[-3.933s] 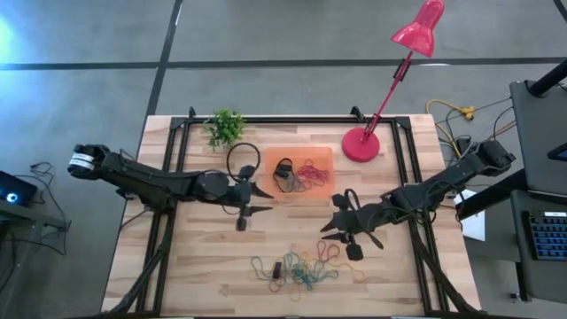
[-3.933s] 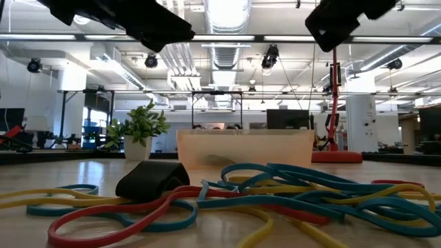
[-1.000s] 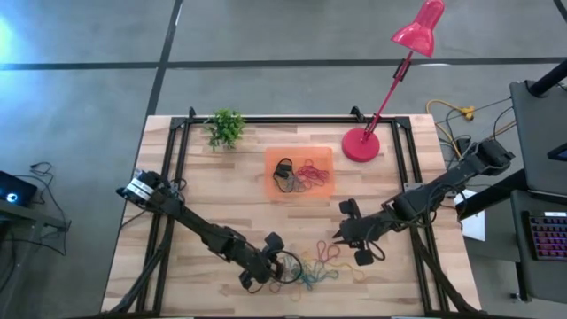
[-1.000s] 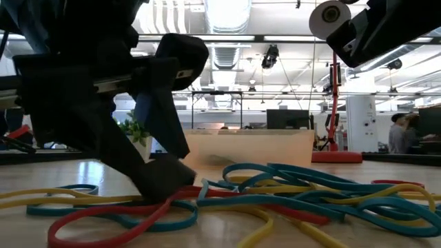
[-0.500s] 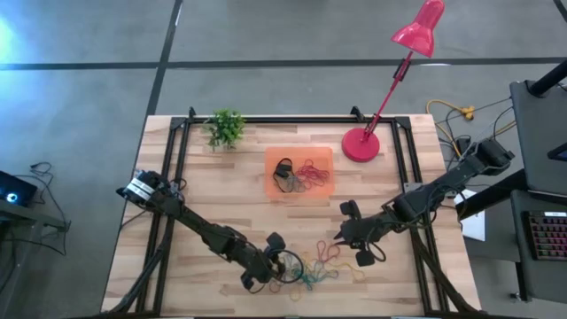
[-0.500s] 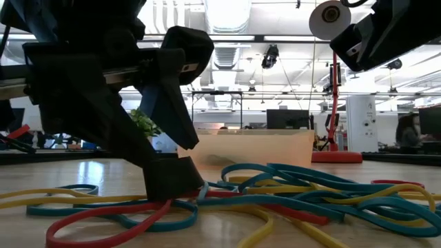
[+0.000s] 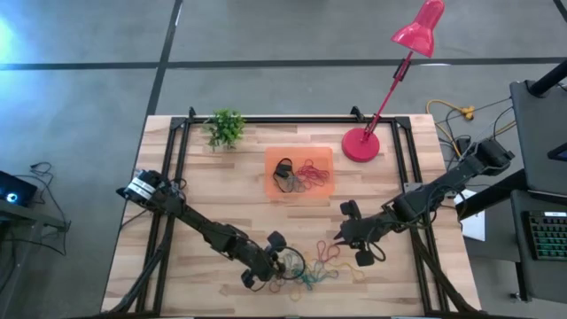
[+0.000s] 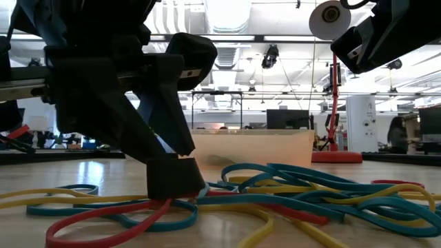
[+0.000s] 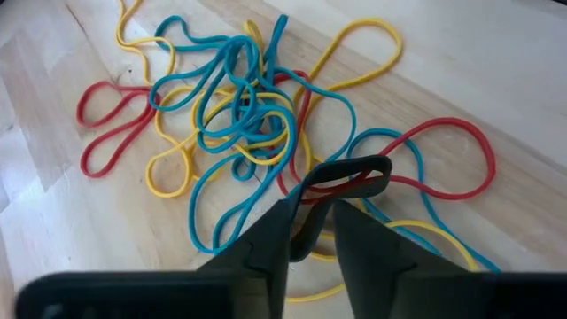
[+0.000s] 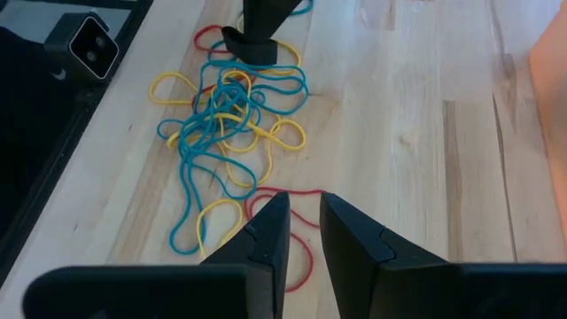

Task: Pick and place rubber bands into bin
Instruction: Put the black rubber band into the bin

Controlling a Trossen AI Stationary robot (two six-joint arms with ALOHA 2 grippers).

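Rubber bands [image 7: 312, 266] are lying in a loose tangled pile on the table [image 7: 204, 190], well in front of the bin [image 7: 299, 174], toward the table's near edge. Pile is mixing red, yellow, blue and green loops; the low view is showing them spread flat across the wood [image 8: 275, 196]. Left gripper [image 7: 282, 263] is sitting down at the side of the pile farthest from the lamp base, fingers nearly together and pinching a wide black band [image 9: 347, 174]; the left wrist view is showing that band's loop sticking out past the fingertips over the coloured tangle [image 9: 244, 115]. In the low view the black band [image 8: 176, 178] is held in the left gripper's fingers down by the red and blue loops. Right gripper [image 7: 340, 236] is hovering between the bin and the pile, on the pile's lamp side, fingers narrowly apart and holding nothing; the right wrist view is showing only a thin gap between its fingers [image 10: 266, 235], with a red loop on the wood just beyond them and the pile [image 10: 235, 111] farther off. Bin is sitting well behind the pile, between the small plant [image 7: 226, 128] and the red lamp base [image 7: 361, 144], and is already holding a black band [image 7: 283, 173] and some red ones [image 7: 311, 172]. Low view is showing the bin [image 8: 245, 146] as a pale wall behind the pile.
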